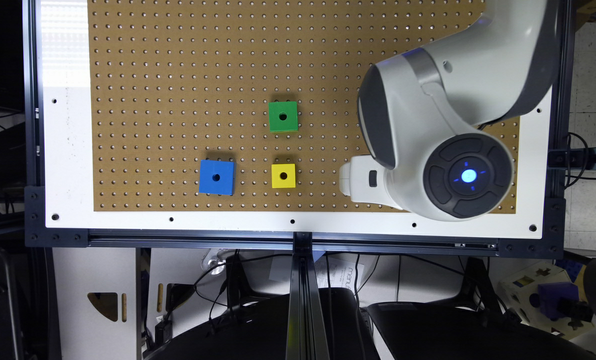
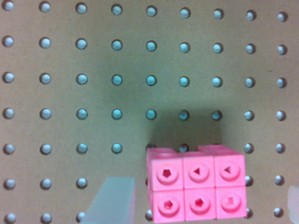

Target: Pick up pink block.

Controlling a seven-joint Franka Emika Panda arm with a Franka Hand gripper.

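The pink block (image 2: 196, 187) lies on the brown pegboard (image 2: 93, 93) in the wrist view, a small brick of six studded cells in two rows. My gripper (image 2: 203, 205) is open above it. One translucent finger (image 2: 112, 201) stands beside the block with a gap between them, and the other finger (image 2: 294, 203) just shows at the frame's edge past the block's far side. The block sits between the two, nearer the first, and neither touches it. In the exterior view the white gripper part (image 1: 359, 181) hangs over the board's right side, below the arm's large wrist.
Three cubes with centre holes sit on the pegboard (image 1: 178, 75) to the exterior view's left of the gripper: yellow (image 1: 283, 176) nearest, green (image 1: 283, 116) behind it, blue (image 1: 217, 177) farthest left. A white border (image 1: 228, 220) frames the board.
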